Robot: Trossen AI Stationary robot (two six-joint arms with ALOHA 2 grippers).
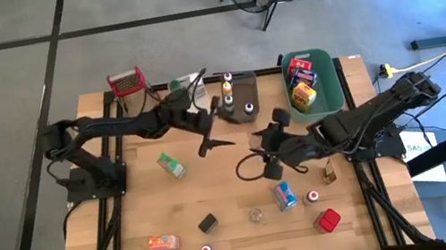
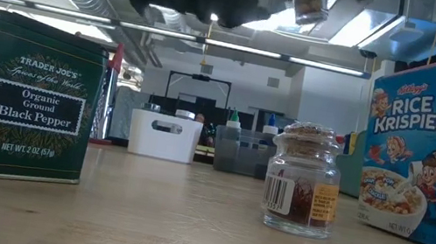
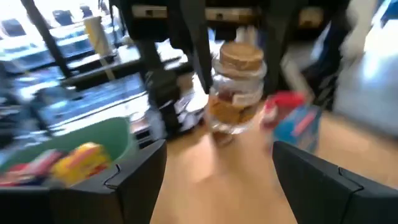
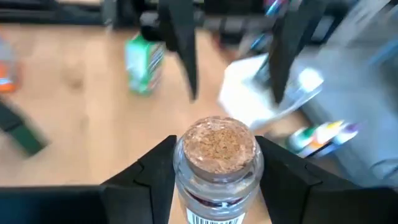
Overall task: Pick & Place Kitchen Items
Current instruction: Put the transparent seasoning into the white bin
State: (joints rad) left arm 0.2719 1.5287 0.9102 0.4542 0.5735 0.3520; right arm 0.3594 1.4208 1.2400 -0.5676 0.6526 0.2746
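- Currently the right end effector [image 4: 214,171] grips a cork-topped jar [image 4: 216,155] by its sides, lifted off the tabletop [image 1: 225,193] near its middle; the left wrist view shows the jar hanging in the air.
- Facing it, the left end effector [image 1: 212,141] hovers wide open and empty, just beside the jar.
- Progress looks early: a few boxes lie in the green tub [image 1: 333,93] at the far right corner; several bottles stand in the grey tub [image 1: 248,113] at the far edge.
- Most items are left: a green box [image 1: 172,164]; a blue box [image 1: 285,195]; a red box [image 1: 328,220]; several more along the near edge.
- Hard to judge: which tub the jar is meant for; the jar's label is blurred; the low view cuts off both arms.
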